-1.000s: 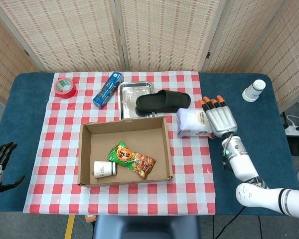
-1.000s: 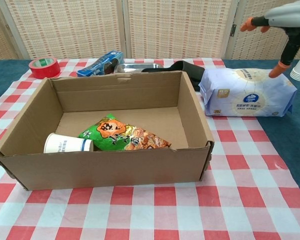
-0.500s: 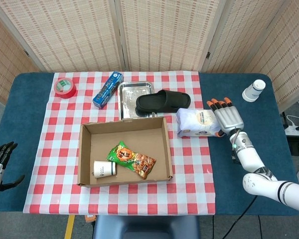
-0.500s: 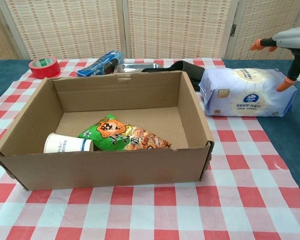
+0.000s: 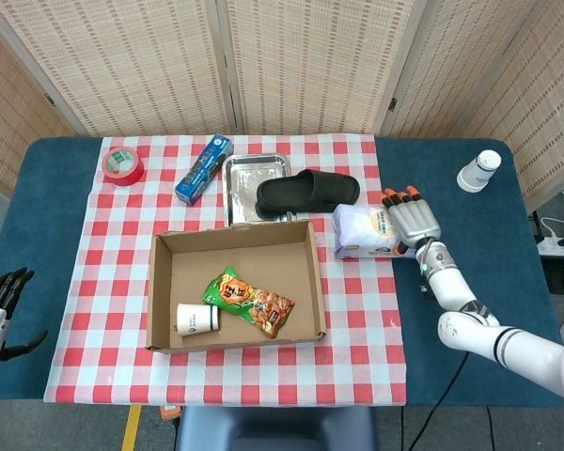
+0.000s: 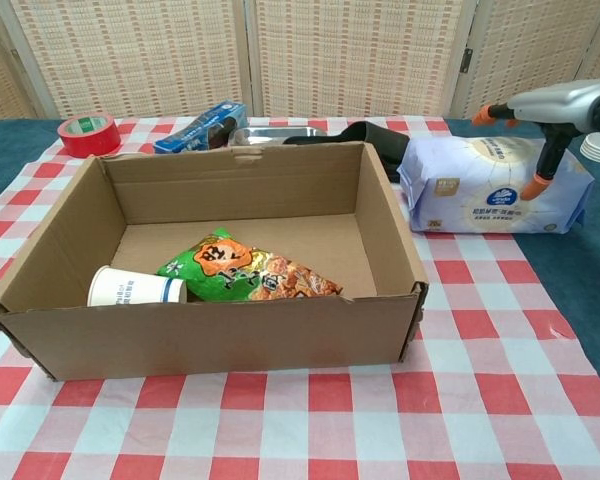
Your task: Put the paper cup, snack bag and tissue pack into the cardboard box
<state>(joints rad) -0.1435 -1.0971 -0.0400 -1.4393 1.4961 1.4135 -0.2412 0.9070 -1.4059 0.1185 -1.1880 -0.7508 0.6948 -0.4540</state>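
the right hand (image 5: 411,218) hovers with fingers spread over the tissue pack (image 5: 365,231), holding nothing, just right of the cardboard box (image 5: 235,285), so it should close around the pack's width and lift it clear over the box wall.

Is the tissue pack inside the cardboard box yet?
No, the tissue pack lies on the tablecloth just right of the cardboard box.

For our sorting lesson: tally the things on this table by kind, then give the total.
Paper cup: 1
Stack of paper cups: 1
Snack bag: 1
Tissue pack: 1
Cardboard box: 1
Tape roll: 1
Blue packet: 1
Metal tray: 1
Slipper: 1
Total: 9
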